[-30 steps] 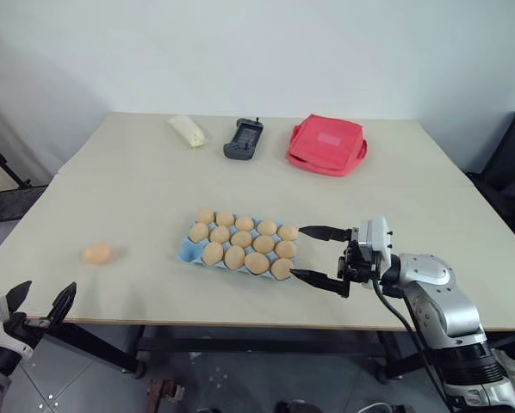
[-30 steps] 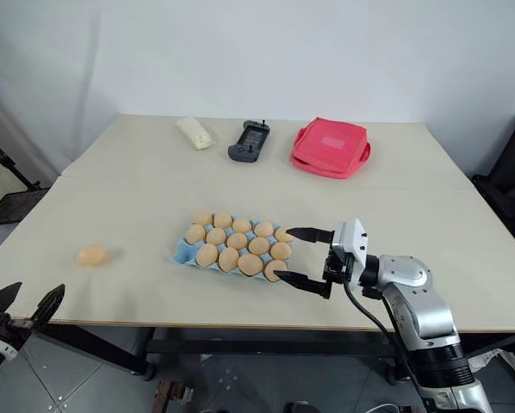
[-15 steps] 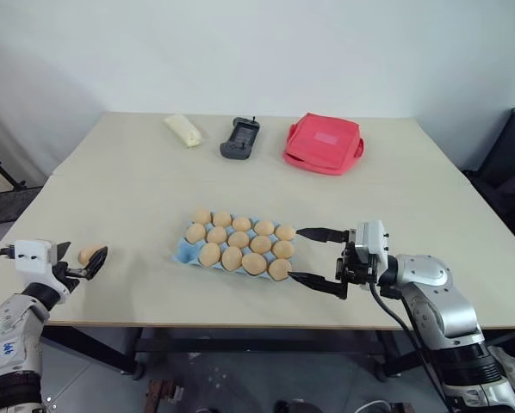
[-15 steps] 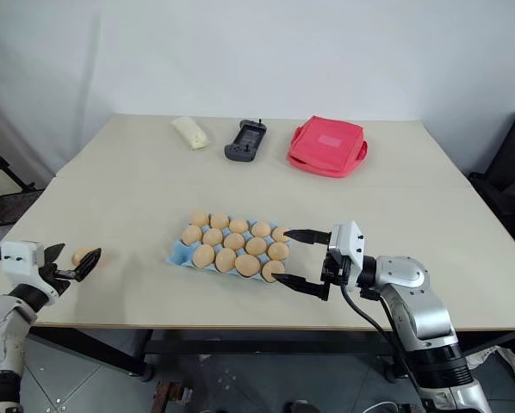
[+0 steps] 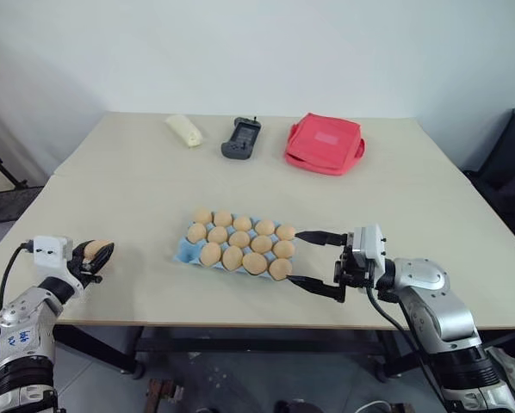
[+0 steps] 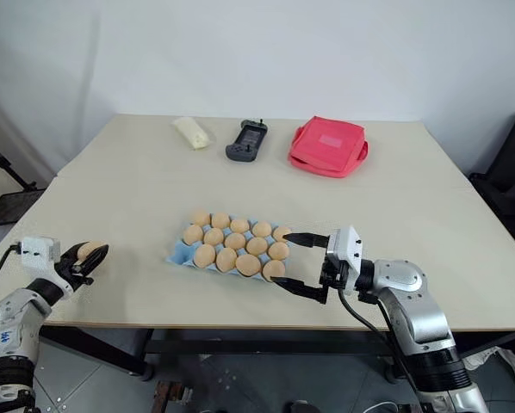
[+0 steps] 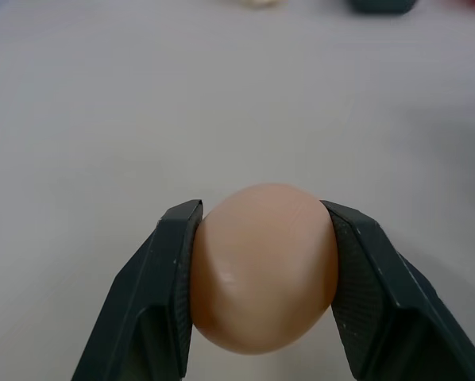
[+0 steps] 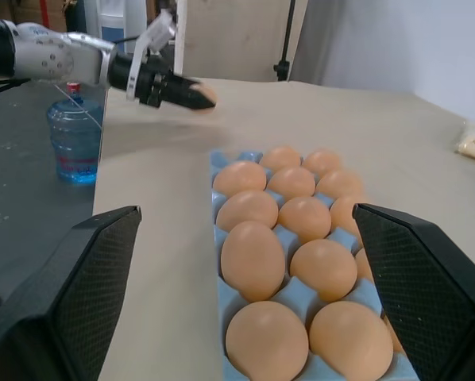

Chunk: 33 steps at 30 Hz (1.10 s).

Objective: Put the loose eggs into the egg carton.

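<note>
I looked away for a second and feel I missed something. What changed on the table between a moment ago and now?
The left gripper came up from below the table edge to the loose egg and shut its fingers on it. The right gripper stayed open beside the egg carton, and the carton's eggs did not move.

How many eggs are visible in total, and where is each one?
15. Fourteen sit in the cups of the egg carton; its near-left corner cup is empty. One loose egg is between the fingers of the left hand, near the table's left edge.
</note>
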Each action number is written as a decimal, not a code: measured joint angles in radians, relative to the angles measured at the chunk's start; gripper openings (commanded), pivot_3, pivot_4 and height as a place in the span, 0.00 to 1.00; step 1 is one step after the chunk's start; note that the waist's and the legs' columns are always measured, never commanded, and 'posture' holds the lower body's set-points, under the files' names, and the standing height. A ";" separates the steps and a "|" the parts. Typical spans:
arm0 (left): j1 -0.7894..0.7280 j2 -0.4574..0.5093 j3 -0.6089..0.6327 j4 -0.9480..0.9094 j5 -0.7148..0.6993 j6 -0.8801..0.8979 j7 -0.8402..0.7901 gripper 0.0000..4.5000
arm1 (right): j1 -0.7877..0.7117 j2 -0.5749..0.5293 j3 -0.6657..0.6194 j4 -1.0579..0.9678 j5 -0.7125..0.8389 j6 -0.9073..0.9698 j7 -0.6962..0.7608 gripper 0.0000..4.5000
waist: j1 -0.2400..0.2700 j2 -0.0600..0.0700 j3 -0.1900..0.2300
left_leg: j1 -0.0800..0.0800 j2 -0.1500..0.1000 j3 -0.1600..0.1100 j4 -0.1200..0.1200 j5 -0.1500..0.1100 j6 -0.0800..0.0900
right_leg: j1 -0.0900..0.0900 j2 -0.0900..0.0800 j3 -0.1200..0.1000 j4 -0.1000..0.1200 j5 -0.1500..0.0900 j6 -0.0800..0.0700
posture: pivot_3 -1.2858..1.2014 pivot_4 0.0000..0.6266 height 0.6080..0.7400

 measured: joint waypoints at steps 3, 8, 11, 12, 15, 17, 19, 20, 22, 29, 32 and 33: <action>-0.022 -0.017 -0.078 -0.129 -0.020 0.028 -0.080 0.43 | 0.020 -0.011 -0.012 0.000 -0.004 0.000 -0.011 1.00 | 0.002 0.000 0.000 | 0.000 -0.001 0.000 0.001 0.000 0.000 | 0.001 0.000 0.001 0.000 0.000 0.001 | 0.52 0.24 1.00; -0.088 -0.081 -0.240 -0.152 0.001 0.049 -0.183 0.43 | 0.040 -0.018 -0.031 -0.001 -0.006 -0.001 -0.033 1.00 | -0.003 0.000 0.000 | 0.000 -0.002 0.001 0.004 0.002 0.003 | 0.000 0.001 -0.003 0.002 0.001 0.002 | 0.52 0.24 1.00; -0.126 -0.095 -0.299 -0.099 0.035 0.027 -0.222 0.43 | 0.045 -0.018 -0.032 -0.001 -0.009 -0.001 -0.045 1.00 | -0.012 0.000 0.000 | 0.001 0.000 0.003 0.005 0.002 0.003 | 0.000 0.004 -0.003 0.004 0.001 0.002 | 0.52 0.24 1.00; -0.139 -0.095 -0.302 -0.070 0.044 0.017 -0.228 0.43 | 0.045 -0.018 -0.032 -0.002 -0.012 -0.001 -0.049 1.00 | -0.012 0.000 0.000 | 0.001 0.001 0.002 0.006 0.002 0.002 | -0.001 0.005 -0.004 0.005 0.001 0.002 | 0.52 0.24 1.00; -0.164 -0.095 -0.304 -0.018 0.055 -0.004 -0.244 0.63 | 0.046 -0.018 -0.032 -0.003 -0.014 -0.001 -0.060 1.00 | -0.007 0.000 0.000 | 0.001 0.002 0.001 0.007 0.002 0.002 | -0.001 0.005 -0.004 0.007 0.000 0.001 | 0.52 0.24 1.00; -0.169 -0.084 -0.302 0.002 0.056 -0.007 -0.253 0.76 | 0.047 -0.018 -0.032 -0.008 -0.014 -0.003 -0.066 1.00 | -0.005 0.000 0.000 | 0.001 0.002 0.001 0.008 0.002 0.002 | -0.001 0.005 -0.004 0.007 0.000 0.001 | 0.52 0.24 1.00; -0.168 -0.069 -0.297 0.003 0.056 -0.005 -0.272 0.90 | 0.051 -0.018 -0.032 -0.010 -0.014 -0.007 -0.072 1.00 | -0.003 0.000 0.000 | 0.001 0.002 0.001 0.009 0.002 0.002 | -0.001 0.004 -0.004 0.007 0.000 0.001 | 0.52 0.24 1.00; -0.164 -0.061 -0.292 0.001 0.056 -0.004 -0.282 0.97 | 0.054 -0.018 -0.032 -0.012 -0.014 -0.009 -0.076 1.00 | -0.003 0.000 0.000 | 0.001 0.002 0.001 0.009 0.001 0.002 | -0.001 0.004 -0.004 0.007 0.000 0.001 | 0.52 0.24 1.00; -0.154 -0.039 -0.285 -0.009 0.055 0.000 -0.293 0.99 | 0.060 -0.018 -0.032 -0.017 -0.014 -0.012 -0.082 1.00 | -0.003 0.000 0.000 | 0.000 0.002 0.001 0.009 0.001 0.002 | -0.001 0.003 -0.003 0.007 0.000 0.001 | 0.52 0.24 1.00; -0.018 0.129 -0.230 -0.129 0.038 0.060 -0.377 0.99 | 0.083 -0.025 -0.036 -0.024 -0.013 -0.016 -0.086 1.00 | -0.009 0.001 0.000 | 0.001 0.003 0.001 0.008 0.001 0.001 | -0.001 0.004 0.003 0.008 -0.001 -0.002 | 0.52 0.24 1.00; 0.054 0.169 -0.203 -0.127 0.044 0.050 -0.387 0.99 | 0.082 -0.032 -0.043 0.003 -0.014 -0.019 -0.075 1.00 | -0.007 0.001 0.000 | 0.001 0.003 0.000 0.008 -0.001 -0.002 | -0.001 0.003 0.003 0.008 -0.001 -0.003 | 0.52 0.24 1.00; 0.073 0.171 -0.195 -0.128 0.045 0.045 -0.384 0.99 | 0.082 -0.038 -0.045 0.019 -0.014 -0.020 -0.069 1.00 | -0.006 0.001 0.000 | 0.001 0.003 0.000 0.008 -0.001 -0.002 | -0.001 0.002 0.003 0.008 -0.001 -0.003 | 0.52 0.24 1.00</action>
